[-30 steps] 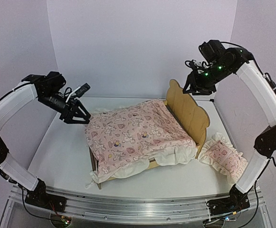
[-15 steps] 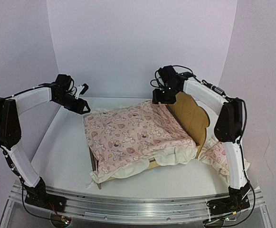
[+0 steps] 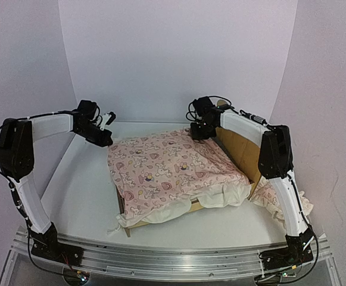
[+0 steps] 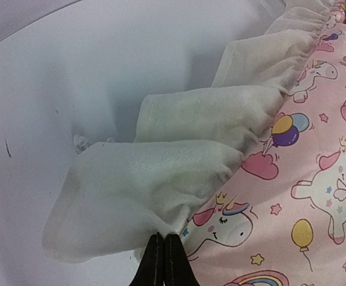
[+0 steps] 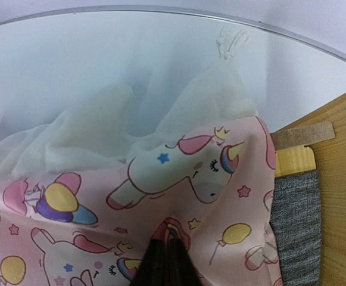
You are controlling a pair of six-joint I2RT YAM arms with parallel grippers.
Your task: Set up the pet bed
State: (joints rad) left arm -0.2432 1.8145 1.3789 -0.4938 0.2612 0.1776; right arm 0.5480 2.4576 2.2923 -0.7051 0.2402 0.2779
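- The pet bed (image 3: 239, 150) stood mid-worktop between the two arms, its pale-wood headboard to the right. A strip of its grey fabric base (image 5: 295, 220) showed beside the wood in the right wrist view.
- A pink unicorn-print quilt (image 3: 167, 167) lay draped over nearly the whole frame, its cream frill spilling past the near edge.
- The left tool (image 4: 164, 238) was clenched on the quilt's far-left corner, the cloth puckering at its tips where print met frill.
- The right tool (image 5: 168, 241) was pinched shut on the quilt's far corner by the headboard.
- To my eye, the two held the far edge at both ends so it could be drawn flat and square.
- A ruffled pillow (image 3: 271, 201) lay on the worktop (image 3: 83, 185) outside the headboard, apparently waiting its turn.
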